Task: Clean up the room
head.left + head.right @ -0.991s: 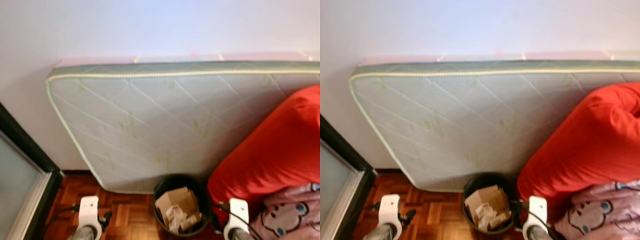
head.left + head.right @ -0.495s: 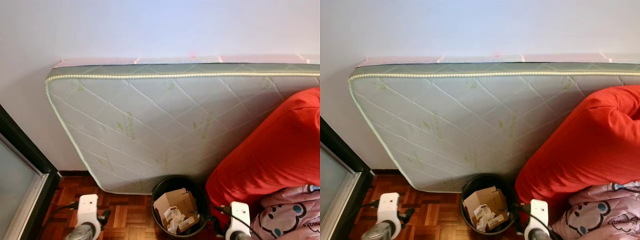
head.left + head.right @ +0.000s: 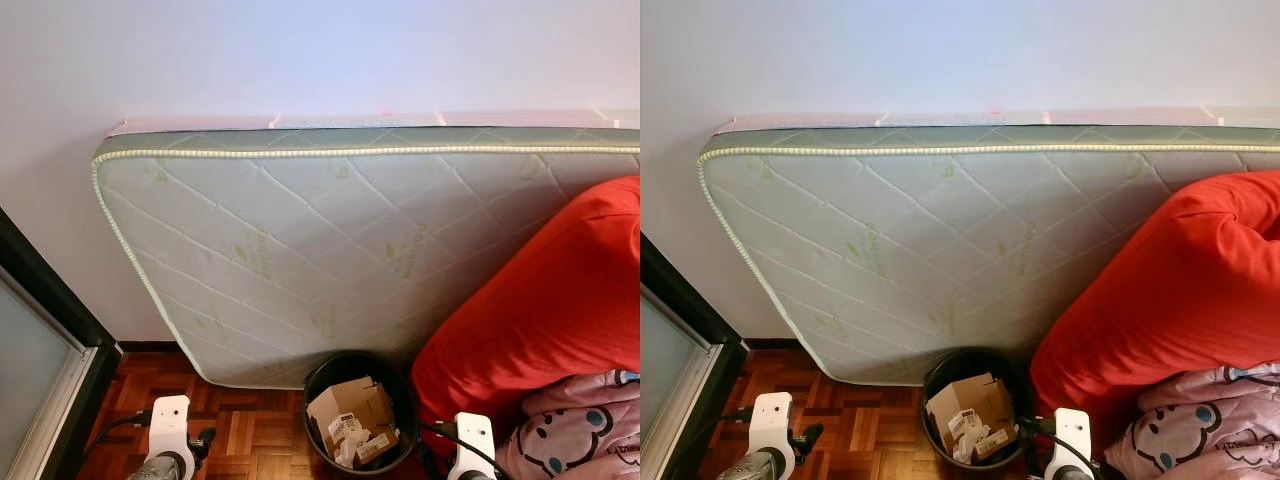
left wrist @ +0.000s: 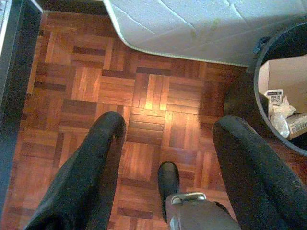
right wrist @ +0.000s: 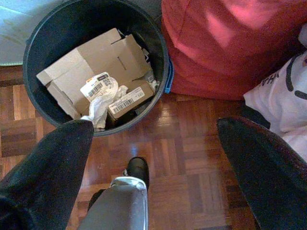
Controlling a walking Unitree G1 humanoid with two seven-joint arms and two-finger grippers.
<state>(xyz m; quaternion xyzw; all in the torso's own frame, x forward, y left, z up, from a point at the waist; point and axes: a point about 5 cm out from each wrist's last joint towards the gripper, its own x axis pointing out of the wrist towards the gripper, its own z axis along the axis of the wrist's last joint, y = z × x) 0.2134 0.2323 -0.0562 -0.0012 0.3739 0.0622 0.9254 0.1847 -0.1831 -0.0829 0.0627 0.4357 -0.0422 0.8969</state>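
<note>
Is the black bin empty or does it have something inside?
Not empty. The black bin holds flattened cardboard, crumpled paper and small labelled packets, filling it partway below the rim.

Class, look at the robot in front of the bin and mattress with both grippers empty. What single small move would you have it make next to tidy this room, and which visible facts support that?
Probably turn toward the bedding on its right. Both the left gripper and right gripper hang open and empty over bare parquet floor. The black bin already holds cardboard and wrappers, so the red duvet and pink blanket look like what remains loose.
</note>
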